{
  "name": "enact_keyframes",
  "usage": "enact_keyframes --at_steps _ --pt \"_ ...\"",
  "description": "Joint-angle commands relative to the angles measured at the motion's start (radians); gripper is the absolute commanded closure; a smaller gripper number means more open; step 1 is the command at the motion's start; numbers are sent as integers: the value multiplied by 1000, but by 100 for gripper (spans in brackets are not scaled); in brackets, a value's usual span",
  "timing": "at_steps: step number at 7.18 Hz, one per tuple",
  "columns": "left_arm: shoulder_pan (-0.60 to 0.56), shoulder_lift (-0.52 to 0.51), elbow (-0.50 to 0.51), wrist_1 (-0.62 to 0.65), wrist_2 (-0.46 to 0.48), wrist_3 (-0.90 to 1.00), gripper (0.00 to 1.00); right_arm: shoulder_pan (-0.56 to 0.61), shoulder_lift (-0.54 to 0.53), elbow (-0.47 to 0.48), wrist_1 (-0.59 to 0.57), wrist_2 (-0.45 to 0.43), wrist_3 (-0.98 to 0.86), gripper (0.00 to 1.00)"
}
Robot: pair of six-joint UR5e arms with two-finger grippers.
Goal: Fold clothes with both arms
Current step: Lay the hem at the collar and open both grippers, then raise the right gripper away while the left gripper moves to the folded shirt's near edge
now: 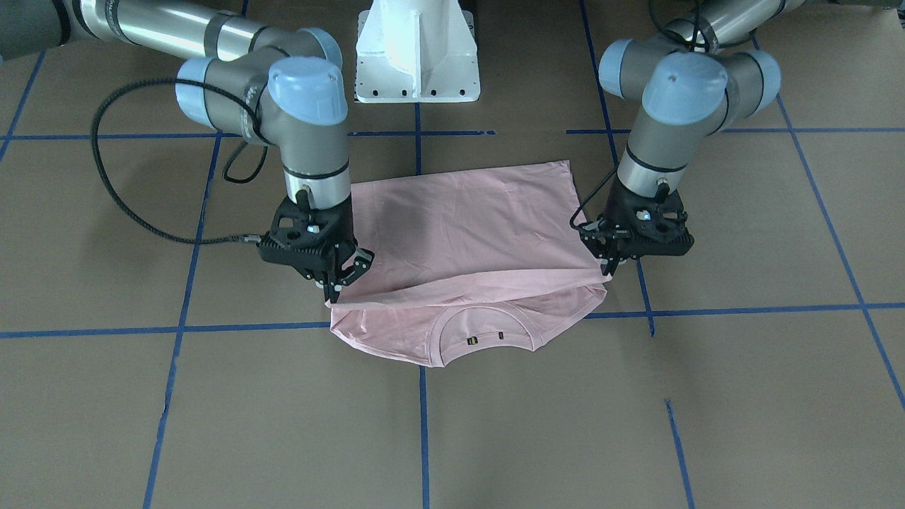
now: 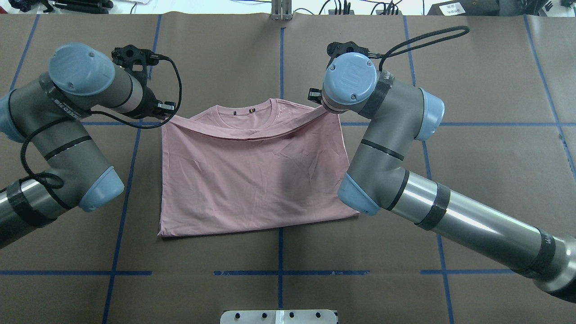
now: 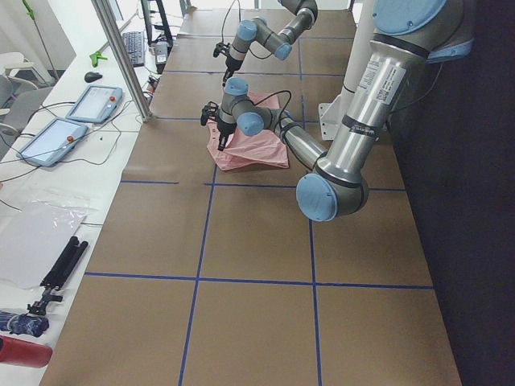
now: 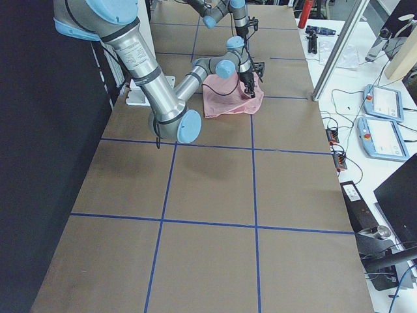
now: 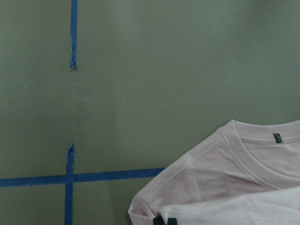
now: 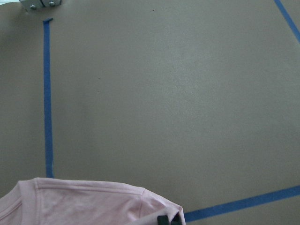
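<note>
The pink T-shirt (image 1: 466, 226) is laid near the middle of the brown counter (image 1: 707, 396), folded over on itself so the top layer's edge stops just short of the collar (image 1: 488, 332), which is left showing on the side away from the robot. One corner of that top layer is pinched in the left claw (image 1: 609, 267), the other in the right claw (image 1: 338, 283), and both corners are held slightly off the layer underneath. Barely any fingertip is caught in the wrist views, so it's judged from the front camera: both claws look narrowed right down onto the cloth.
</note>
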Motion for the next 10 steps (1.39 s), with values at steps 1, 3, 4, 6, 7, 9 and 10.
enact_keyframes --at_steps 1,3,4,6,7,9,10 --pt "3 -4 127 -121 16 2 100 3 4 -94 75 1 -3 100" --pt "4 -1 124 -128 14 4 100 4 2 -96 77 1 -4 100" --pt "3 3 122 -129 14 2 78 10 4 -96 79 1 0 100" --pt "0 32 72 -173 10 42 0 18 17 -88 75 5 -53 0" --pt "-1 95 -25 -174 5 42 0 32 16 -82 77 54 -103 0" --pt "31 260 -228 -181 0 -7 0 61 -74 57 71 130 -197 0" --pt "105 328 -303 -184 11 -112 0 62 -93 100 66 130 -190 0"
